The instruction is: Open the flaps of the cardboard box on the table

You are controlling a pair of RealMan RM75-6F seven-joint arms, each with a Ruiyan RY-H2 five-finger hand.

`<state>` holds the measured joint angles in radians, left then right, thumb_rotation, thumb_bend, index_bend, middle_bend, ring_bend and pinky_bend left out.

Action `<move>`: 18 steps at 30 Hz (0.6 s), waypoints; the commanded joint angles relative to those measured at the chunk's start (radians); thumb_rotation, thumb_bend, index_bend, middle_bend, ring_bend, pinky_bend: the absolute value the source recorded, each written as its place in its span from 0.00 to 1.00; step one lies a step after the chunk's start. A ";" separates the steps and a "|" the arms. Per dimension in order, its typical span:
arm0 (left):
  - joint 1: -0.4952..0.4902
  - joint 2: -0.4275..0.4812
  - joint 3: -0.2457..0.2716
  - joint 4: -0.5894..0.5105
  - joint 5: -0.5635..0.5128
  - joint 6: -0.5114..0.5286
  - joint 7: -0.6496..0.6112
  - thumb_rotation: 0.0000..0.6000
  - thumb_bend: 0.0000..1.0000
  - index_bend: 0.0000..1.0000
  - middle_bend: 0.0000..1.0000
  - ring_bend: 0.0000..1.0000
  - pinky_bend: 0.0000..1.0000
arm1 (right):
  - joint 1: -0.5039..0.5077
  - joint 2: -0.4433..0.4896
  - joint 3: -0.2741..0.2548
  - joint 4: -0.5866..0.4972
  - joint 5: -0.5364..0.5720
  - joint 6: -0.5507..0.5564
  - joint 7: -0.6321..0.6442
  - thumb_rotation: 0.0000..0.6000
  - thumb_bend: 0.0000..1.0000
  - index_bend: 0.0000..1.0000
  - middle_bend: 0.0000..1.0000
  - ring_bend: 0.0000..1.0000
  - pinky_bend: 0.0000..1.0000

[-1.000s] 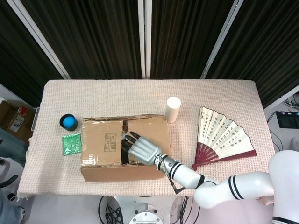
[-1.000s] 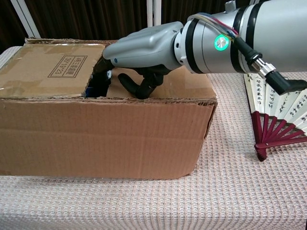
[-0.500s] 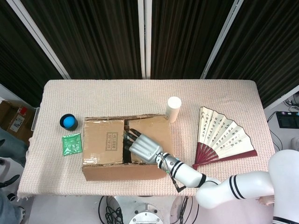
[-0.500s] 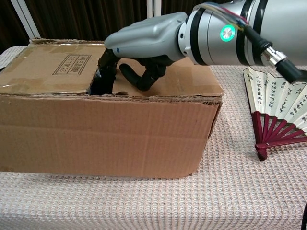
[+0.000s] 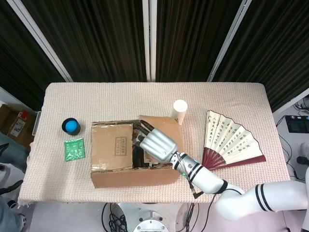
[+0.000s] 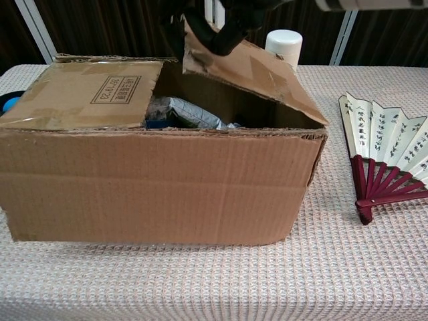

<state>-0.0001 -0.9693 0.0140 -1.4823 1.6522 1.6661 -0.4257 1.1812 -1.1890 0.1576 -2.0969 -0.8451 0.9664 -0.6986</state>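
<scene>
The cardboard box (image 5: 126, 177) stands at the table's near middle, large in the chest view (image 6: 154, 187). Its left flap (image 5: 112, 145) (image 6: 87, 87) lies flat. My right hand (image 5: 155, 142) grips the inner edge of the right flap (image 5: 168, 128), which is tilted up and outward (image 6: 261, 73). The chest view shows only the dark fingers (image 6: 217, 33) curled over the flap's top edge. Through the gap a grey packet (image 6: 184, 114) shows inside the box. My left hand is partly in sight at the head view's left edge.
A white cylinder (image 5: 179, 112) (image 6: 283, 47) stands just behind the box's right corner. An open paper fan (image 5: 231, 140) (image 6: 394, 160) lies to the right. Left of the box sit a blue ball in a black ring (image 5: 71, 126) and a green packet (image 5: 74, 149).
My right hand has risen with the right flap, swinging it from nearly flat to tilted up. The box has slid a little to the right.
</scene>
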 commanded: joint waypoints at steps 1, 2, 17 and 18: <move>-0.004 0.001 -0.001 -0.007 0.004 -0.003 0.007 1.00 0.04 0.04 0.11 0.07 0.17 | -0.030 0.091 0.015 -0.076 -0.018 0.036 0.015 1.00 0.88 0.51 0.41 0.00 0.00; -0.006 0.001 -0.001 -0.009 0.005 -0.004 0.009 1.00 0.04 0.04 0.11 0.07 0.17 | -0.037 0.111 0.018 -0.091 -0.025 0.042 0.020 1.00 0.88 0.51 0.41 0.00 0.00; -0.028 0.009 0.001 -0.050 0.022 -0.025 0.048 1.00 0.04 0.04 0.11 0.07 0.17 | -0.219 0.435 0.005 -0.209 -0.132 0.066 0.184 1.00 0.87 0.51 0.47 0.00 0.00; -0.030 0.009 0.001 -0.051 0.024 -0.027 0.049 1.00 0.04 0.04 0.11 0.07 0.17 | -0.233 0.459 -0.001 -0.208 -0.128 0.056 0.198 1.00 0.87 0.51 0.47 0.00 0.00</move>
<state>-0.0298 -0.9602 0.0151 -1.5333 1.6754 1.6395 -0.3767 0.9795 -0.7717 0.1676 -2.2980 -0.9722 1.0369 -0.5334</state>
